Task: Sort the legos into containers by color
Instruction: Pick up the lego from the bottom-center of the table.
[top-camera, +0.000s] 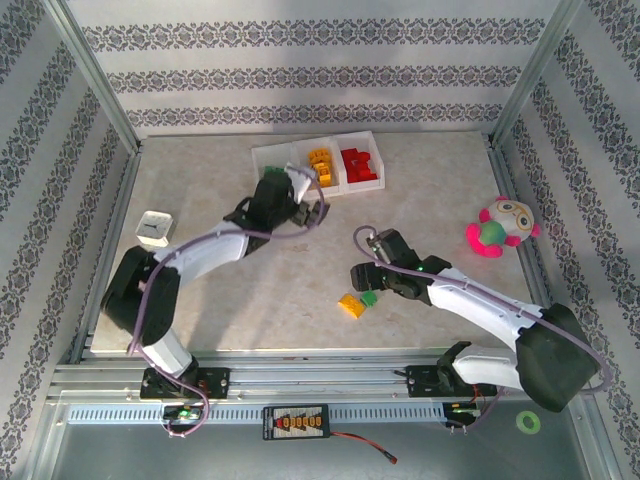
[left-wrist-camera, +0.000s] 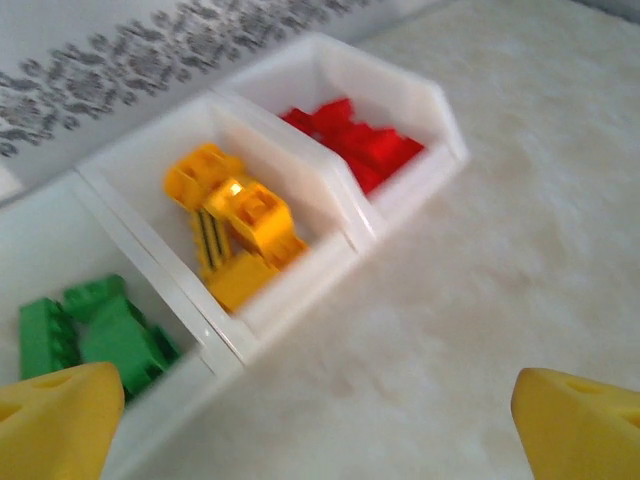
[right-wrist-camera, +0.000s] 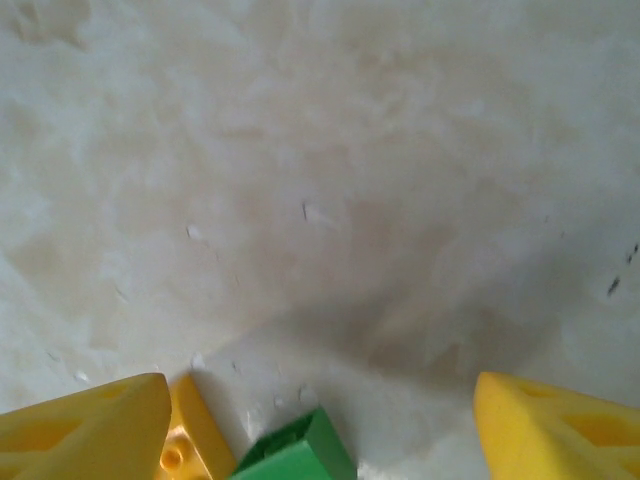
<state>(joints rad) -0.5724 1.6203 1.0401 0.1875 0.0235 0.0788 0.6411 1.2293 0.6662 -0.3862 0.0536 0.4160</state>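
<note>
The containers (top-camera: 352, 186) stand at the back middle of the table, three joined white bins. Green legos (left-wrist-camera: 92, 335) lie in the left bin, yellow ones (left-wrist-camera: 238, 225) in the middle bin and red ones (left-wrist-camera: 355, 148) in the right bin. My left gripper (top-camera: 297, 190) hovers just in front of the bins; in its wrist view the left gripper (left-wrist-camera: 318, 430) is open with nothing between its fingers. A green lego (right-wrist-camera: 296, 456) and a yellow lego (right-wrist-camera: 192, 446) lie loose at mid-table. The right gripper (right-wrist-camera: 320, 435) is open over them, the green lego (top-camera: 369, 298) below its fingers.
A pink-and-green plush toy (top-camera: 497, 228) sits at the right side of the table. A small white square box (top-camera: 155, 228) stands near the left edge, beside my left arm. Metal frame posts rise at the back corners.
</note>
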